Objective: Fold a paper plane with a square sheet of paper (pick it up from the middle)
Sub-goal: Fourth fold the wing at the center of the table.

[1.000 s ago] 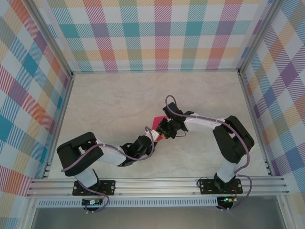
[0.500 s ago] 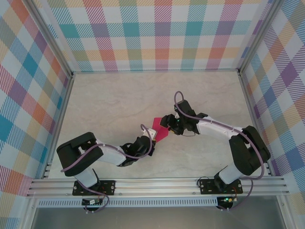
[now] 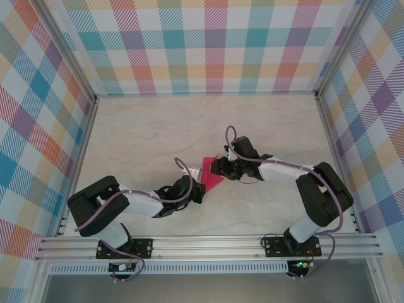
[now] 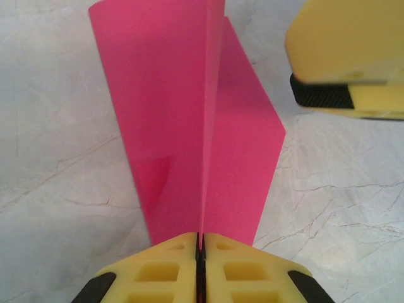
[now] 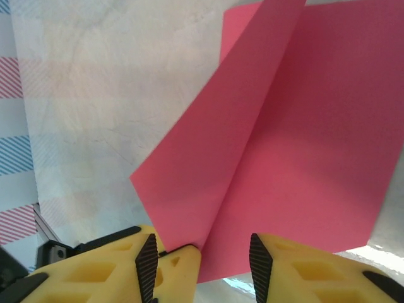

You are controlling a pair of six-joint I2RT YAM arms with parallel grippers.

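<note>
Marble table (image 3: 139, 132), pale. Square sheet of paper (image 4: 189, 126), magenta, creased along its middle, held above mid-table. Left gripper (image 4: 200, 243): fingers pinched tight on the sheet's near-left crease. Right gripper (image 5: 202, 252): jaws apart, straddling the sheet's right edge.

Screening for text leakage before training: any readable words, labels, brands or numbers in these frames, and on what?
No readable text in any view.
The folded magenta-pink paper sheet: blank.
The yellow-fingered left hand and right hand: no markings.
The small black boards below the arm bases: too small to read, if they are marked at all.
</note>
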